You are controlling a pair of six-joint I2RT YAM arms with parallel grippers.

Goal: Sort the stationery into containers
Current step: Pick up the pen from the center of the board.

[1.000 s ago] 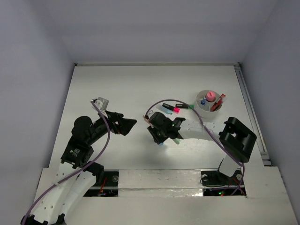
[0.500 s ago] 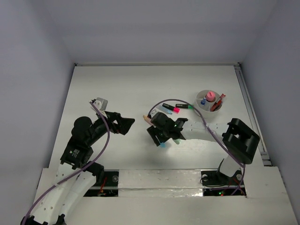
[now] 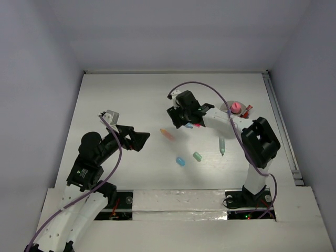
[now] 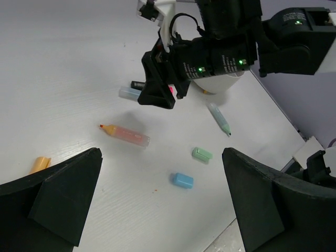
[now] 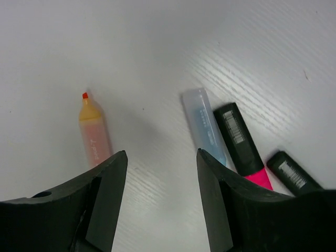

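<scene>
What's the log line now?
left gripper open, empty | right gripper open, empty, beside blue marker | orange marker, mint eraser, blue eraser loose

Orange marker [image 3: 167, 134], blue eraser [image 3: 180, 160], mint eraser [image 3: 197, 156], green marker [image 3: 222, 145] lie flat, apart.

The right claw [image 5: 161, 157] has left the middle of the surface [image 3: 121, 100] and swung toward the far side, jaws now wider apart and empty. Where it hovered, an orange marker [image 3: 167, 134], blue eraser [image 3: 180, 160], mint eraser [image 3: 197, 156] and green marker [image 3: 222, 146] now lie uncovered.
</scene>
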